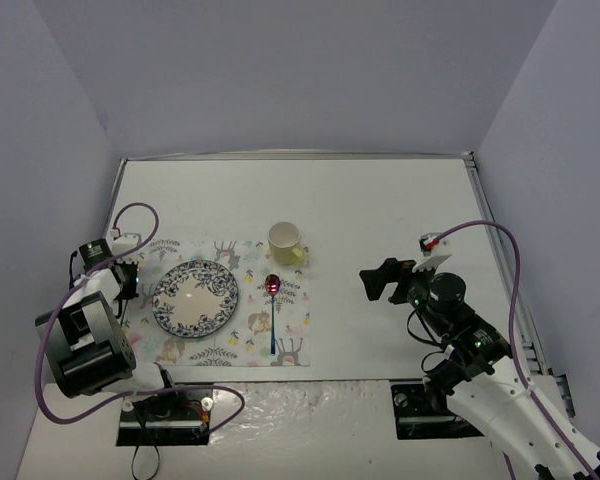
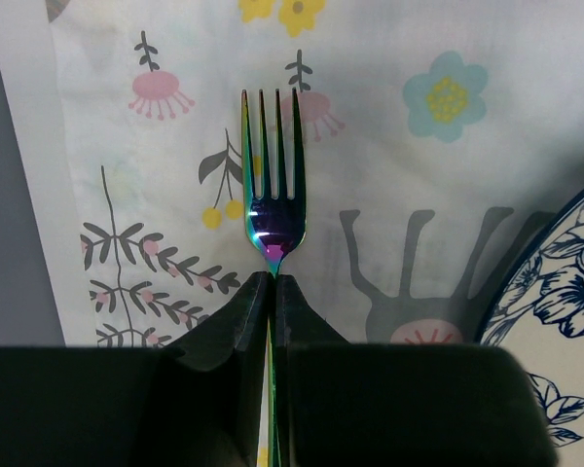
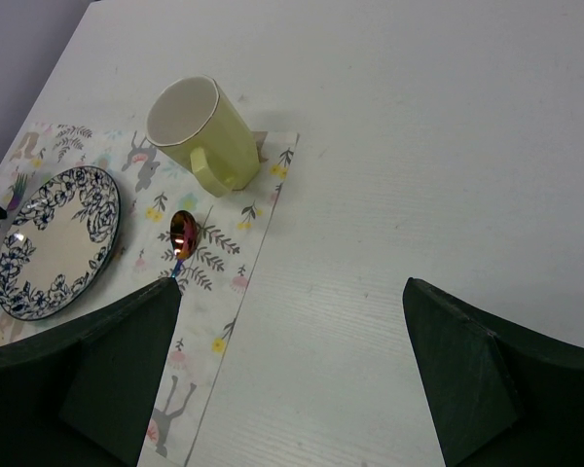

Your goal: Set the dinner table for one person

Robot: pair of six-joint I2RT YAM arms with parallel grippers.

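Left arm first: it's folded back tight on the left side of the large flat white matte dinner table [image 1: 380, 200], wrist tipped down over the left strip of the floral-printed cloth placemat [image 2: 409, 195]. The left gripper [image 2: 273, 282] is clamped on the neck of an iridescent rainbow-metal fork [image 2: 271, 175], with the dark fingers [image 2: 238, 316] pressed together around it just below the tines. The tines point away from the wrist, towards the far side of the table. The fork sits over the mat between its left edge and the blue-and-white patterned round plate [image 2: 565, 282], roughly parallel to that edge. Can't tell whether the fork is touching the cloth or hanging just above it.

The right arm reaches in from the near right corner, elbow bent, and its wrist hovers over bare tabletop well to the right of the placemat. The right gripper [image 3: 290, 287] has its fingers spread wide with nothing between them.

Other stuff: the plate is in the middle-left of the mat. A pale yellow-green ceramic mug [image 1: 285, 240] stands upright at the mat's far right corner. A matching iridescent spoon [image 1: 272, 300] lies on the mat's right side, bowl towards the mug and apart from the plate. The table itself runs under everything, out to the plain walls on three sides.
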